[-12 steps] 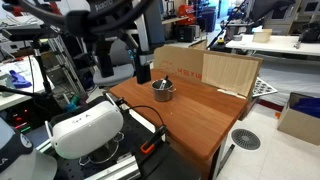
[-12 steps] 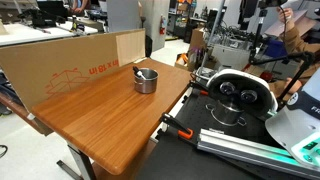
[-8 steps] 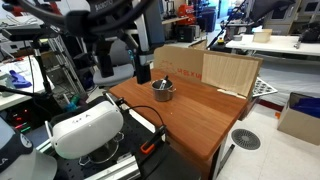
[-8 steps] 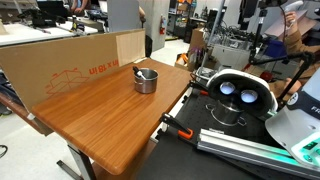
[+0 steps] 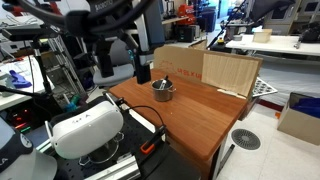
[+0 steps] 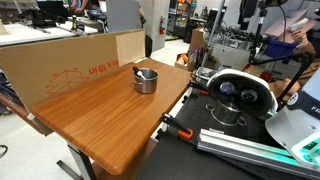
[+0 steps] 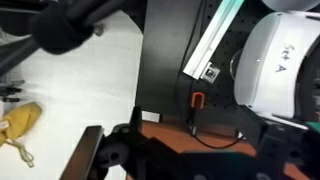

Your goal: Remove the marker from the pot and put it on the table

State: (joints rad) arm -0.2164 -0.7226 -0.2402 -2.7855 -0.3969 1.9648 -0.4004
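The small silvery pot stands on the reddish-brown table near its far side, and it also shows in the other exterior view. The dark marker lies inside the pot, leaning on the rim. My gripper hangs above the table's robot-side edge, beside the pot and apart from it. In the wrist view the dark jaws look spread with nothing between them, over the table edge. The pot and marker are out of the wrist view.
A cardboard box stands behind the pot along the table's far edge. A white rounded device sits off the table by the robot base. A small orange clip with a cable sits at the table edge.
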